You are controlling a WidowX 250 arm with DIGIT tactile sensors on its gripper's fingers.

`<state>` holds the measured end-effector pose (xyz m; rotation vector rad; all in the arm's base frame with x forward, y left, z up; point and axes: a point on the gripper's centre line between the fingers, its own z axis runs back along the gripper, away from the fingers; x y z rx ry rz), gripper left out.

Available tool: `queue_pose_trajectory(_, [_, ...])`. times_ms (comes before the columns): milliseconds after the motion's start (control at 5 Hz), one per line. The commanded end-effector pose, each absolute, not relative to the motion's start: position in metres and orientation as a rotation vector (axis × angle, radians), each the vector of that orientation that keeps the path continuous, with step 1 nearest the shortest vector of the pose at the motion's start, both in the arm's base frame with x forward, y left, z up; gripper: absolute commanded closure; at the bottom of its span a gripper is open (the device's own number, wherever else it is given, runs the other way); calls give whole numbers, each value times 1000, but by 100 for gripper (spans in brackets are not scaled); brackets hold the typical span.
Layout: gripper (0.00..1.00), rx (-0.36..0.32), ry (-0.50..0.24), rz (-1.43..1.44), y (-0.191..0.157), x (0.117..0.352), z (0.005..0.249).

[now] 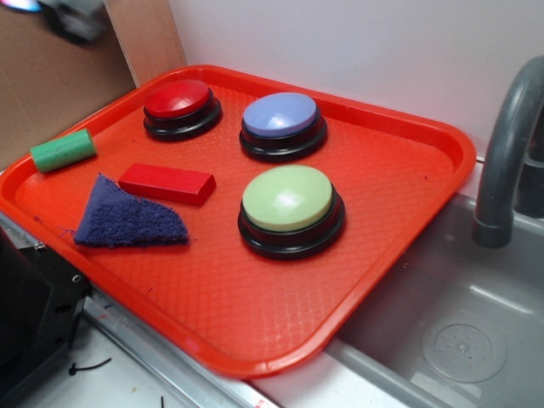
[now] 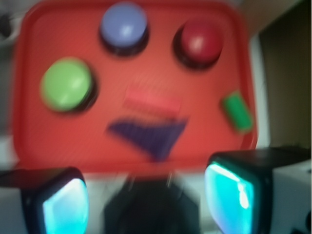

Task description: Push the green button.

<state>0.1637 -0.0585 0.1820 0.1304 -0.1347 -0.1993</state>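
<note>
The green button (image 1: 287, 198) is a large pale-green dome on a black round base, sitting right of centre on the red tray (image 1: 399, 183). In the blurred wrist view the green button (image 2: 66, 84) lies at the upper left, far ahead of my gripper (image 2: 146, 202). The gripper's two cyan-padded fingers (image 2: 229, 197) stand wide apart with nothing between them, hovering above the tray's near edge. In the exterior view only a blurred grey shape (image 1: 75, 17) at the top left corner shows where the arm is.
On the tray also sit a blue-lavender button (image 1: 281, 116), a red button (image 1: 178, 100), a red block (image 1: 167, 183), a purple cloth (image 1: 127, 218) and a small green cylinder (image 1: 63, 150). A grey sink (image 1: 459, 331) with a faucet (image 1: 506, 153) lies to the right.
</note>
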Motion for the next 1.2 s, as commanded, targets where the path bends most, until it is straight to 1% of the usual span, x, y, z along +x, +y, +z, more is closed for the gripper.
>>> queue_pose_trajectory(0, [0,111,-147,-570,-139,207,120])
queue_pose_trajectory(200, [0,41,-122,-560,-123,221,91])
queue_pose_trajectory(400, [0,8,-100,-580,-121,227,72])
queue_pose_trajectory(600, [0,-5,-73,-592,-121,226,52])
queue_pose_trajectory(800, [0,-13,-62,-592,-122,224,49])
queue_pose_trajectory(1000, [0,-3,-80,-608,-126,225,73])
